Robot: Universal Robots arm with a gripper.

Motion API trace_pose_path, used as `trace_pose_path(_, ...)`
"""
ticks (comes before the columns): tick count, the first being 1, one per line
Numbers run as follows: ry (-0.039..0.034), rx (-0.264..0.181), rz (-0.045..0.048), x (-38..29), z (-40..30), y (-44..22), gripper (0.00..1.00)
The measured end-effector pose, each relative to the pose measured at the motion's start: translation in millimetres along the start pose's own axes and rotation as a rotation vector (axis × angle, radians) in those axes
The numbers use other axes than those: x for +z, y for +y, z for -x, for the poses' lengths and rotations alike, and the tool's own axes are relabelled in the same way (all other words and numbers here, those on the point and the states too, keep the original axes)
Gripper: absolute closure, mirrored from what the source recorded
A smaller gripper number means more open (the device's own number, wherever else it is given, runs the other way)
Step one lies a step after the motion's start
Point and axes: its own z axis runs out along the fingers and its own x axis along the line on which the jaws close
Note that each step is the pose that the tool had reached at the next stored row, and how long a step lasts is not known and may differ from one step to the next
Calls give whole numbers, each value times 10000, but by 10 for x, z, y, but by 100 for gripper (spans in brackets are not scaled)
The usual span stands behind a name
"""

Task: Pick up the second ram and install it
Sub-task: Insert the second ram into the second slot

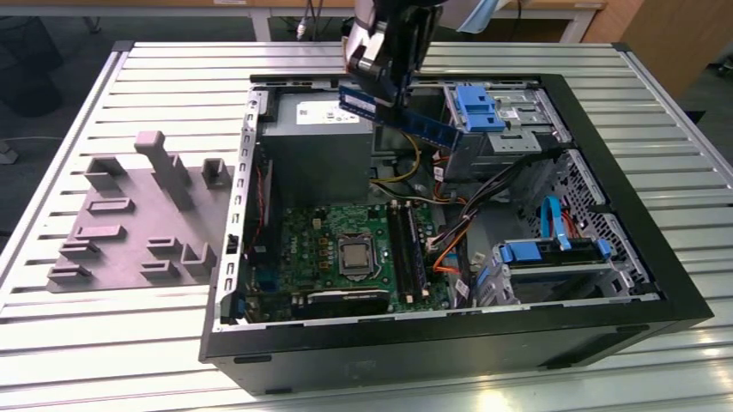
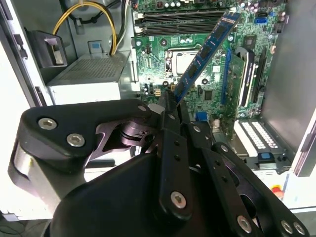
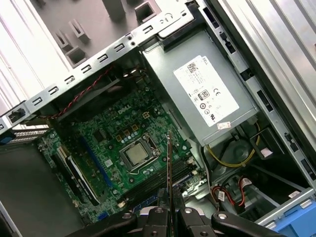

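The pincer point(image 1: 384, 96) is clamped near the middle of the memory stick point(image 1: 430, 129), high over the far side of the computer case point(image 1: 458, 343), probably to leave the stick's contact edge free.

Power supply point(image 1: 315, 142), 2 blue drive brackets point(image 1: 475, 107), perhaps plastic fixture tray point(image 1: 137, 225) on slatted table point(image 1: 115, 343).

i hold the second ram point(image 1: 430, 127) in my gripper point(image 1: 382, 93) above the open case point(image 1: 458, 339); inside, the power supply point(image 1: 311, 146) sits beside the motherboard point(image 1: 309, 232).

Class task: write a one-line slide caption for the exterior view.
The gripper holds the second ram tilted in the air above the open computer case.
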Motion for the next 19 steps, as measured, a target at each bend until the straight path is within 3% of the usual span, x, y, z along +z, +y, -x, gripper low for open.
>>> trace_pose_path(19, -41, 2643, 36, 15, 0, 0, 86)
